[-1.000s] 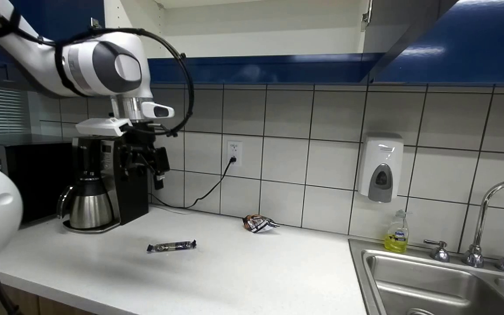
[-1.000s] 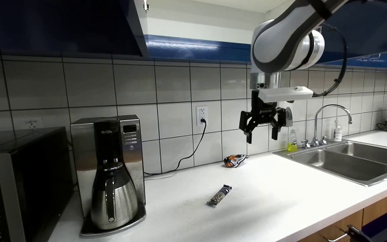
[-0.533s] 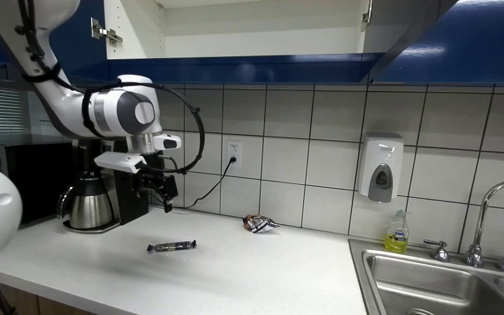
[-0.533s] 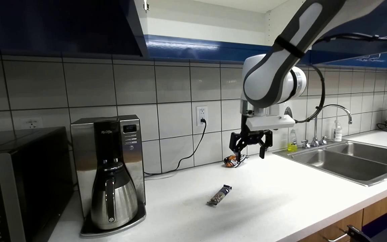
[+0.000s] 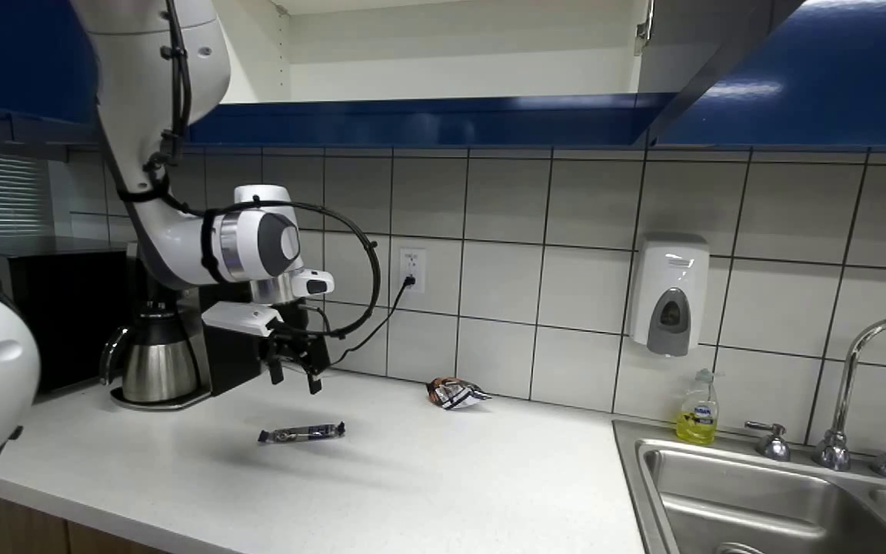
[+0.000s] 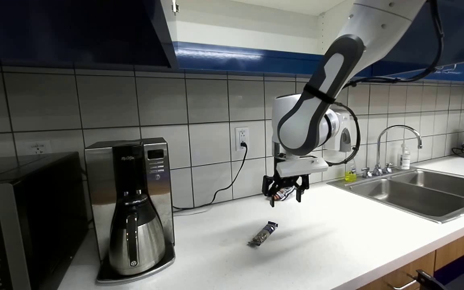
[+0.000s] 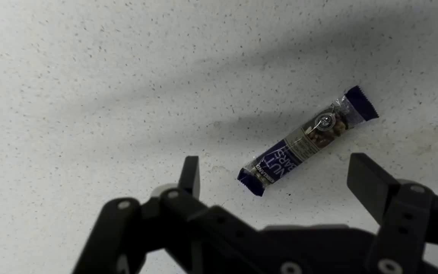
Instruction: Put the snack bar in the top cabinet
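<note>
The Kirkland nut bar (image 7: 291,152) lies flat on the speckled white countertop (image 7: 70,95), label side up; in the wrist view its length runs from 8 o'clock to 2 o'clock. In an exterior view the Robotiq gripper (image 6: 285,201) hangs in the air above the countertop, with the bar lower down at 7 o'clock from it. In the wrist view its fingers (image 7: 190,175) are spread wide and hold nothing: seen from the bar's middle, one stands between 8 and 9 o'clock, the other at 4, both clear of it. Taking the bar as the dial's centre, in an exterior view the upper cabinet (image 5: 458,73), its white shelf space exposed, sits high up at 1 o'clock, a crumpled snack bag (image 5: 454,394) between 2 and 3 near the tiled wall (image 5: 504,277), a Dawn dish soap bottle (image 5: 696,423) at 3, the stainless steel sink (image 5: 637,477) just past 3, and the steel coffee carafe (image 5: 160,373) close to 10.
</note>
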